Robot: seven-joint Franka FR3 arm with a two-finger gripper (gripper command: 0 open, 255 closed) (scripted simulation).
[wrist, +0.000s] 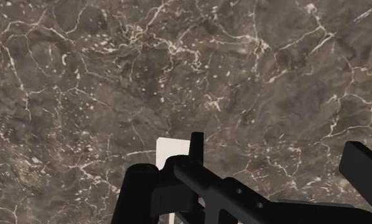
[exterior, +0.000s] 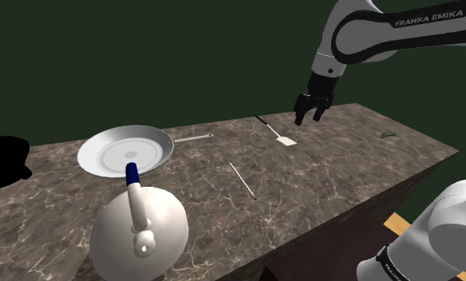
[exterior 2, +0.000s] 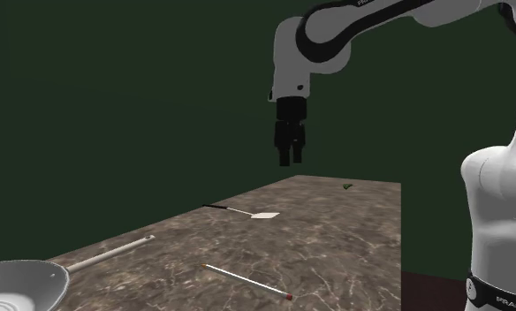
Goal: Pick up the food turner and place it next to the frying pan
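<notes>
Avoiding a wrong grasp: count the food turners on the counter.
1: the food turner lies near the far edge of the counter, below the gripper. The kettle may hide more.

1. The table has a top that looks like polished stone: dark brown marble with pale veins, smooth and with a faint sheen.
2. The frying pan, toward the table's far edge in the shoulder view, is a plain pale grey-white, smooth and glossy. Its thin handle looks silvery, like metal.
3. The kettle, by the near edge, has a smooth, shiny white body and a glossy blue grip.
4. The food turner has a flat, matt white blade and a thin dark handle; its material is unclear.
5. The thin rod at mid-table is pale and smooth, with a reddish tip.
6. The arm has glossy white shells; the gripper is matt black.
</notes>
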